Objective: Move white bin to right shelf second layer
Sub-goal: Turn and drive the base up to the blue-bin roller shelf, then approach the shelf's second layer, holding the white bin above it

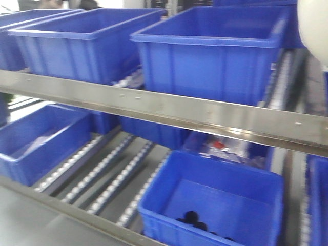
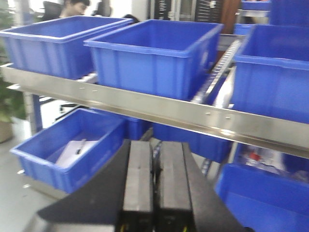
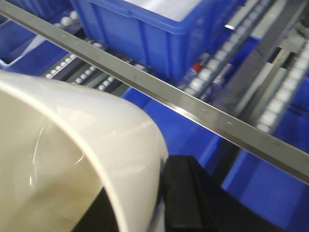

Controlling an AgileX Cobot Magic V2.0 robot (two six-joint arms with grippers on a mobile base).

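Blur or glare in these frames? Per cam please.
Front view: soft throughout, blue crates smeared, white bin washed out at the top right edge. Left wrist view: milder blur, overexposed top left, left hand fairly crisp. Right wrist view: white bin looms soft with a sheen, steel rail streaked.

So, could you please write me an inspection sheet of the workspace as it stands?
Surface: steel shelf with roller tracks.
Job's things: white bin held up in front of the rack, not yet on the shelf.
Clutter: blue crates on both levels; one holds dark round pieces, another a paper.
Tools: left tool shut, empty; right tool shut on the white bin's rim.
Cables: nothing seen.
Surroundings: a person and a plant behind.
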